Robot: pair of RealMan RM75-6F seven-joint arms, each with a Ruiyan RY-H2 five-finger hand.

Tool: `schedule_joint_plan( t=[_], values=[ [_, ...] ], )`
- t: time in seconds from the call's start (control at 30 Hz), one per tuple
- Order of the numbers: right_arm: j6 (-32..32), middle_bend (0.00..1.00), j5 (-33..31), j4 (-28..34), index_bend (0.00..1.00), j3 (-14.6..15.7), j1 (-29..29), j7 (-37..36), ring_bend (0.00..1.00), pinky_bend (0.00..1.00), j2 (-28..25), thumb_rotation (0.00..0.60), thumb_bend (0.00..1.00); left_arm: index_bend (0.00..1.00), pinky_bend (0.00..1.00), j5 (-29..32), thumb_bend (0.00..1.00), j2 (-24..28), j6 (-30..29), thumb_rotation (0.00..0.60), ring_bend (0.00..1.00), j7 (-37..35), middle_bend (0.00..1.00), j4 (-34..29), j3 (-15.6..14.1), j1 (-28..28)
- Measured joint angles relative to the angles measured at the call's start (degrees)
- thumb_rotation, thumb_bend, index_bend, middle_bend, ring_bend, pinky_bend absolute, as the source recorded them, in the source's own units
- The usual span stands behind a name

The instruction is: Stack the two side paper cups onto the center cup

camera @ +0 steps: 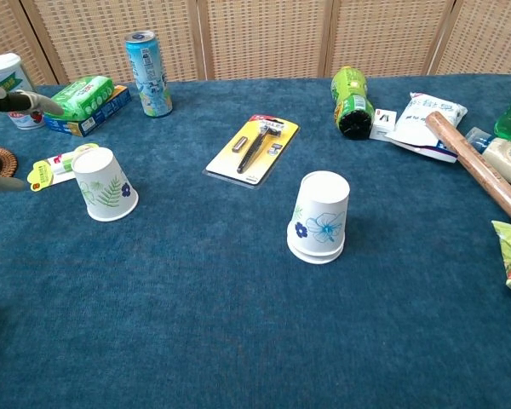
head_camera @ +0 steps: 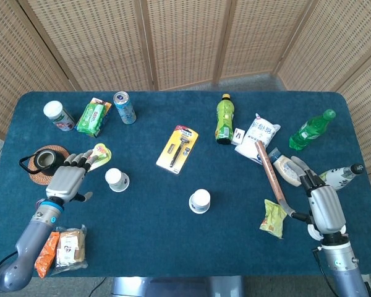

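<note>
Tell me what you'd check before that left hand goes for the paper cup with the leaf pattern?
1. Left hand empty, fingers apart: ok.
2. Leaf cup upside down, untouched and free to grasp: ok.
3. Path between hand and cup: not ok, a yellow-green packet lies right under the fingers.
4. Center stack upside down, already two cups by its doubled rim: ok.
5. Open table between leaf cup and stack: ok.
6. Right hand away from the stack: ok.
</note>
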State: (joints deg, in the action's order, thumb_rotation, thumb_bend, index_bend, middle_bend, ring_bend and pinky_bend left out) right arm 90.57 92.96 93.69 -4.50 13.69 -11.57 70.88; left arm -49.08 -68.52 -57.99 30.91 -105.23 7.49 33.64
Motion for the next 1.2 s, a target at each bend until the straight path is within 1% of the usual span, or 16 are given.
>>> schedule_joint_plan(
  t=[0.1, 0.27, 0.43, 0.53, 0.57, 0.6, 0.7, 0.87, 0.93, 1.2],
  values=[
    [-0.24, 0.1, -0.03, -0.02, 0.12, -0.17, -0.04, -0.14, 0.2, 0.38, 0.03, 0.6, 0.3, 0.0, 0.02, 1.79, 0.3, -1.29, 0.37, 0.6, 0.0, 1.04, 0.0, 0.86, 0.06, 1.44],
    [-0.55, 0.1, -0.23, -0.17, 0.12, -0.51, -0.12, -0.32, 0.2, 0.38, 0.04, 0.6, 0.3, 0.0, 0.1, 4.23, 0.31, -3.86, 0.58, 0.6, 0.0, 3.05, 0.0, 2.35, 0.04, 3.8],
    [-0.63, 0.1, -0.62, -0.53, 0.12, -0.97, -0.25, -0.3, 0.2, 0.37, 0.11, 0.6, 0.3, 0.0, 0.15, 7.24, 0.31, -6.37, 0.95, 0.6, 0.0, 4.9, 0.0, 3.84, -0.09, 6.04],
    [-0.49, 0.1, -1.03, -0.84, 0.12, -1.43, -0.39, -0.24, 0.2, 0.31, 0.24, 0.6, 0.3, 0.0, 0.19, 8.68, 0.31, -8.01, 0.42, 0.6, 0.0, 6.11, 0.0, 4.59, -0.35, 7.13],
    [-0.46, 0.1, -1.09, -0.98, 0.12, -1.51, -0.42, -0.23, 0.19, 0.26, 0.3, 0.6, 0.3, 0.0, 0.21, 9.21, 0.31, -8.41, 0.1, 0.6, 0.0, 6.5, 0.0, 4.71, -0.49, 7.42],
    [-0.41, 0.1, -1.17, -1.16, 0.12, -1.64, -0.46, -0.21, 0.18, 0.24, 0.38, 0.6, 0.3, 0.0, 0.21, 9.6, 0.31, -8.63, -0.14, 0.6, 0.0, 6.79, 0.0, 4.76, -0.62, 7.62],
    [-0.41, 0.09, -1.28, -1.61, 0.12, -1.91, -0.48, -0.07, 0.12, 0.16, 0.63, 0.6, 0.28, 0.0, 0.23, 10.43, 0.31, -9.24, -1.0, 0.6, 0.0, 7.43, 0.0, 4.85, -1.01, 8.16],
    [-0.35, 0.08, -1.47, -1.91, 0.11, -2.27, -0.54, 0.57, 0.05, 0.05, 0.99, 0.6, 0.28, 0.0, 0.23, 11.02, 0.31, -9.77, -1.66, 0.6, 0.0, 7.52, 0.0, 5.02, -1.57, 8.65],
    [-0.08, 0.08, -1.37, -2.03, 0.11, -2.43, -0.62, 1.05, 0.04, 0.03, 1.26, 0.6, 0.28, 0.0, 0.23, 11.03, 0.31, -9.78, -1.85, 0.6, 0.0, 7.41, 0.0, 5.0, -1.68, 8.71],
    [0.67, 0.07, -1.01, -2.01, 0.11, -2.8, -0.94, 1.51, 0.01, 0.02, 1.61, 0.6, 0.27, 0.0, 0.23, 10.67, 0.31, -9.68, -2.35, 0.6, 0.0, 6.54, 0.0, 4.88, -2.12, 8.9]
  ],
)
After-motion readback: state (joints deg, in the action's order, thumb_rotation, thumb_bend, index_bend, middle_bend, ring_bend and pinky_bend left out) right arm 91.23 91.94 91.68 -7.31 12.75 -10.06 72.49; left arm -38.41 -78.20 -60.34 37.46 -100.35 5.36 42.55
